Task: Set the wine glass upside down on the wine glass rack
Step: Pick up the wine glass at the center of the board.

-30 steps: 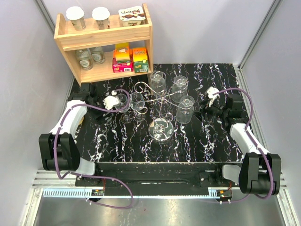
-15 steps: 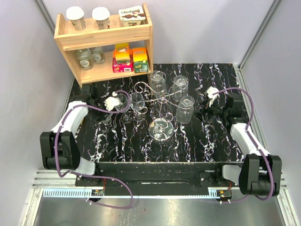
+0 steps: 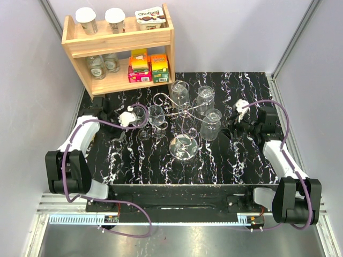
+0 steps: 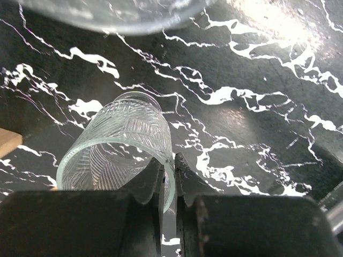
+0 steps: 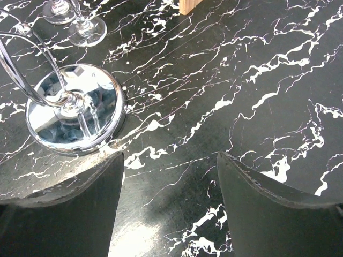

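Left wrist view: wine glass [image 4: 120, 144] seen mouth-first, open rim nearest the lens, bowl narrowing away toward the table; stem and foot hidden behind the bowl. Long axis running from the rim at the fingers up and away into the picture. From the top external view, same glass [image 3: 140, 114] mouth-up, not inverted. Sits on the left half of the black white-veined table [image 4: 257, 80], left of the wine glass rack [image 3: 185, 115] and apart from its wire arms. Clear, with a cut herringbone pattern round the bowl and a smooth thick rim.

Left gripper [image 4: 167, 163] pressed together on the rim wall, one finger [image 4: 147, 182] inside the bowl, the other outside. Another glass [image 3: 156, 115] just beside, on the rack side; more glasses [image 3: 204, 97] round the scroll arms. Open tabletop toward the near edge and to the left of the held glass. Wooden shelf [image 3: 120, 43] close behind, at the back-left corner. Right gripper [image 5: 170, 158] spread wide, holding nothing, over the table just right of the rack's shiny disc base [image 5: 75, 107].
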Controlling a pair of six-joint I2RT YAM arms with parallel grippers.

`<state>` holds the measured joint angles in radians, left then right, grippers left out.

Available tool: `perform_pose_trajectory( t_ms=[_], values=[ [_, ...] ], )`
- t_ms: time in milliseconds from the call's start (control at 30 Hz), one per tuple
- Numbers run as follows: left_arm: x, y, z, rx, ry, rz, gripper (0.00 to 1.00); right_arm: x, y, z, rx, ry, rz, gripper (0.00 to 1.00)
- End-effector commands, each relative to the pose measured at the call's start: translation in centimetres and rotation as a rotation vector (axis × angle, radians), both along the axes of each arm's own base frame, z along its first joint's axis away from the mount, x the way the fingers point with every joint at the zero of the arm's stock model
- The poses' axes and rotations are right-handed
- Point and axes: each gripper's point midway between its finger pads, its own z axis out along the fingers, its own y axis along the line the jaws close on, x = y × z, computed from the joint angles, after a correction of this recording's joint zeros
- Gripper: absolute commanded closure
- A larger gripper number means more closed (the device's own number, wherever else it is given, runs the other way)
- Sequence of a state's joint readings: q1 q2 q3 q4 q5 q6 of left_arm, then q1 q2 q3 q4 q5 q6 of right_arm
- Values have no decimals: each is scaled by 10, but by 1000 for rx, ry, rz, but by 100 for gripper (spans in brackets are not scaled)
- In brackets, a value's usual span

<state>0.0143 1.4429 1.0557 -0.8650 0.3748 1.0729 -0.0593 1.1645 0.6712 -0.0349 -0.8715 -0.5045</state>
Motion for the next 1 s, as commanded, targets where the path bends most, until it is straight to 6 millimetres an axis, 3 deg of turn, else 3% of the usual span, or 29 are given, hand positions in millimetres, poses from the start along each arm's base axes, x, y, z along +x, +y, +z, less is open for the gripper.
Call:
perform_pose_trajectory(
  t_ms=[0, 200, 367, 633, 767, 833, 967],
  values=[
    [-10, 5, 23, -18, -36, -1, 100, 6, -6, 21, -36, -62, -19, 24],
    [-31, 7, 65, -153, -91, 30, 100, 5, -10, 28, -54, -51, -42, 23],
    [-47, -20, 123, -305, -218, 5, 100, 8, -21, 50, -73, -18, -130, 19],
    [-71, -50, 227, -462, -440, -5, 100, -3, -49, 103, -167, -29, -293, 15],
    [-81, -62, 286, -543, -556, -6, 100, -7, -60, 148, -170, -84, -378, 15],
    [-87, -71, 323, -613, -617, -27, 100, -13, -53, 173, -143, -104, -351, 16],
    [-101, -94, 396, -799, -688, -103, 100, -29, -21, 238, -3, -165, -209, 17]
  ],
)
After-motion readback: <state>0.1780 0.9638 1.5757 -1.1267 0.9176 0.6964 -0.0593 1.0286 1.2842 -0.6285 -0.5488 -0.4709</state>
